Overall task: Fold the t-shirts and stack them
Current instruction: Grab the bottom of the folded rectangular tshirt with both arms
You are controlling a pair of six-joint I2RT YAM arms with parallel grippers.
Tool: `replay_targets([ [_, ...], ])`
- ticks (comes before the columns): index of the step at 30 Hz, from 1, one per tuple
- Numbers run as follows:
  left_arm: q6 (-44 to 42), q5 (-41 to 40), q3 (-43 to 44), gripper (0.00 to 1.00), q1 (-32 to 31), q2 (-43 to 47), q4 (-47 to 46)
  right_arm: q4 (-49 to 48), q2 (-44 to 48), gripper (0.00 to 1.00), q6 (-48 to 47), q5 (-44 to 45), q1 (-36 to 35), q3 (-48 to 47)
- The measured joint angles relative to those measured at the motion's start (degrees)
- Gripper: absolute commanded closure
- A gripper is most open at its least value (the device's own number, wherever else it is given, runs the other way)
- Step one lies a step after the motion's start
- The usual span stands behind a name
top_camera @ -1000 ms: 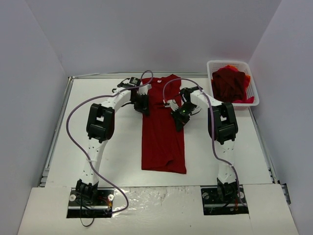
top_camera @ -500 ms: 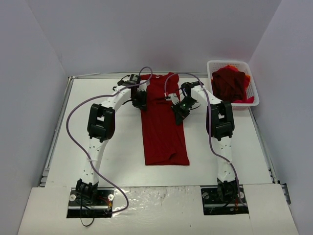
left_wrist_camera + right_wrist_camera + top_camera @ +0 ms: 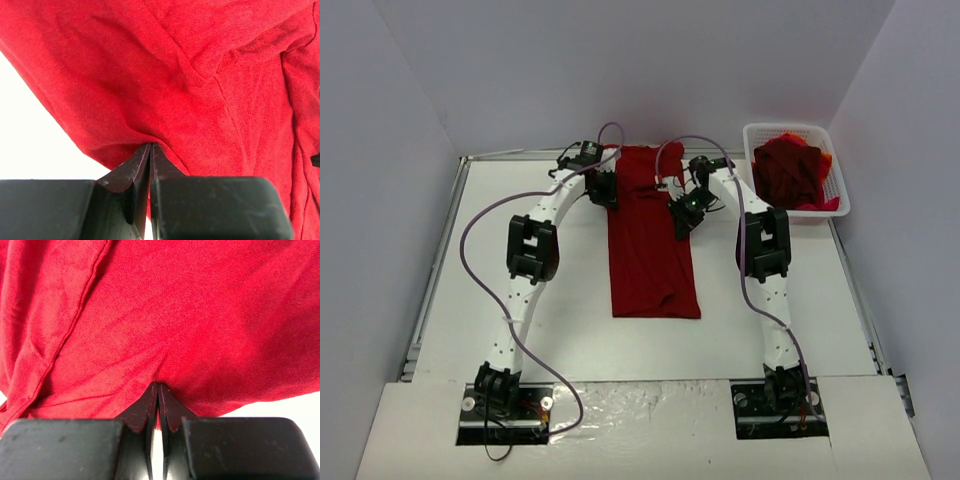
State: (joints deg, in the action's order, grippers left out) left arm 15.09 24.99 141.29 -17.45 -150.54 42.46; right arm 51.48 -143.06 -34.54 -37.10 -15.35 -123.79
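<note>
Left gripper (image 3: 150, 145) and right gripper (image 3: 158, 384) pinch the red shirt (image 3: 653, 250); basket (image 3: 790, 127) of shirts (image 3: 788, 170) at desk's (image 3: 820, 300) far-right corner.

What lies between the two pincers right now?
Only the far part of the red t-shirt, spread across the gap in the top view. The left pincer and right pincer each pinch its cloth, as the wrist views show.

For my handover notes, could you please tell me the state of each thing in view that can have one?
laid-out t-shirt: folded into a long narrow strip, pinched at both side edges near its far end.
left gripper: shut on the laid-out t-shirt.
right gripper: shut on the laid-out t-shirt.
basket: upright, filled.
heaped shirts: crumpled, unfolded, in the basket.
</note>
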Motion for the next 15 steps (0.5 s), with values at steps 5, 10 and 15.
replay_targets([
  [5, 0.33, -0.68, 2.69, 0.98, 1.05, -1.44, -0.02, -0.15, -2.54, 1.0, 0.26, 0.0, 0.0, -4.9],
  [10, 0.26, -2.21, 3.37, 0.98, 1.36, -1.64, -0.04, -0.63, -4.0, 1.0, 0.52, -0.02, 0.0, -7.69],
  [15, -0.83, -3.65, 4.17, 0.98, 1.36, -1.64, -0.02, -1.25, -4.48, 1.0, 1.09, 0.11, 0.0, -8.63],
])
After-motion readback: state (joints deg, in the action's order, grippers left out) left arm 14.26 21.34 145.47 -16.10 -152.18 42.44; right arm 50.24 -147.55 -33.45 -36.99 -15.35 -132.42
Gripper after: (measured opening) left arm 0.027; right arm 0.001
